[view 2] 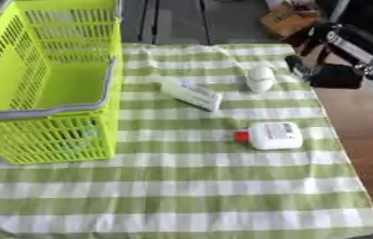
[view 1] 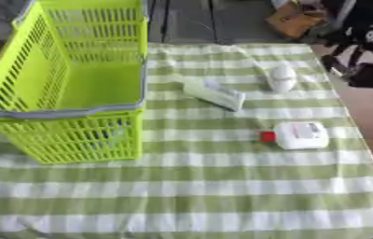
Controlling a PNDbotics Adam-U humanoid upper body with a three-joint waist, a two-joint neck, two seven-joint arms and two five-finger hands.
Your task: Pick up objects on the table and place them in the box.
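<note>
A lime-green plastic basket (view 1: 59,112) with a grey rim stands on the left of the checked cloth, and something blue and white inside it shows through the front slats. A flat white pack (view 1: 214,93) lies just right of the basket. Further right rests a white oval thing (view 1: 282,78). Nearer me a white bottle (view 1: 302,135) lies on its side, red cap pointing left. My right hand (view 2: 328,74), black, hangs at the table's right edge, just right of the oval thing and apart from it. It holds nothing that I can see. My left hand does not show.
The green-and-white checked cloth (view 1: 189,196) covers the table, with bare brown wood (view 2: 361,135) along its right side. A brown cardboard box (view 1: 292,21) sits on the dark floor beyond the far edge.
</note>
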